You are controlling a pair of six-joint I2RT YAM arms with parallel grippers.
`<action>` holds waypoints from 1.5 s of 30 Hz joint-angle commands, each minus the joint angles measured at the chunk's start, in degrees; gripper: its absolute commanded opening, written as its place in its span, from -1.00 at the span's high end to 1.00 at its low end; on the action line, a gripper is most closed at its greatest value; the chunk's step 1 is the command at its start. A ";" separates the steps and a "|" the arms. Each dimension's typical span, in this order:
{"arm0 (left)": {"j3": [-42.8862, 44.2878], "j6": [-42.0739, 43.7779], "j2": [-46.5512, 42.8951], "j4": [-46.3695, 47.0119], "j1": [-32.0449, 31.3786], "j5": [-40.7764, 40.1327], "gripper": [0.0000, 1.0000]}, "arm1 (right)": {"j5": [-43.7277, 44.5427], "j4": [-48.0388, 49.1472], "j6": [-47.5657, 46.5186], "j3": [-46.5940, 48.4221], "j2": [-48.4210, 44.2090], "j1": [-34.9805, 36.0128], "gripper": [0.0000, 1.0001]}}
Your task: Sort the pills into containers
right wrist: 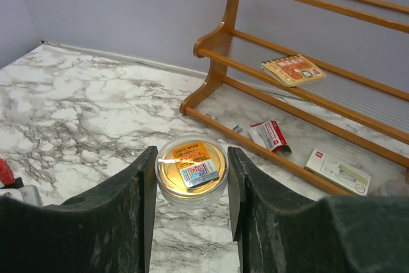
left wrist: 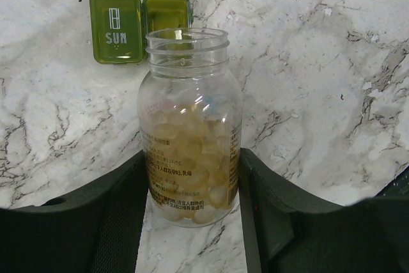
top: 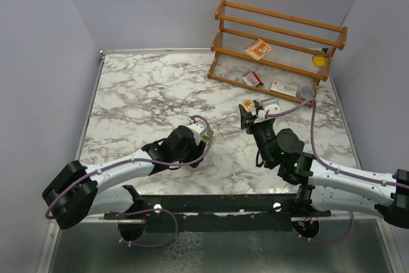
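Observation:
A small clear bottle [left wrist: 190, 139], uncapped and upright on the marble, is filled with pale yellow pills [left wrist: 185, 164]. My left gripper [left wrist: 193, 158] is shut on the bottle, one finger pressed to each side. Just beyond it lies the olive-green pill box [left wrist: 165, 14] with the lid next to "SUN" flipped open. My right gripper [right wrist: 192, 158] is shut on the round clear bottle cap [right wrist: 192, 169] with a gold top and a sticker. In the top view the left gripper [top: 204, 133] is mid-table and the right gripper [top: 250, 114] is to its right.
A wooden rack [top: 281, 36] stands at the back right, holding a booklet [right wrist: 293, 68] and a yellow block [top: 318, 61]. Red-and-white cartons [right wrist: 270, 135] [right wrist: 337, 171] lie under it. Grey walls enclose the marble table [top: 140, 94].

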 commanded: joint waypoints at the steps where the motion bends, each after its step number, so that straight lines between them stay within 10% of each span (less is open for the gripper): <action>1: 3.17 -0.51 1.81 -0.07 -0.29 -1.26 1.00 | 1.31 -0.08 1.44 -1.61 -0.94 -0.04 0.98; 45: 26.43 1.01 18.76 -31.35 -0.17 -2.42 1.00 | 1.26 -4.05 6.46 -5.67 -5.73 -0.02 0.98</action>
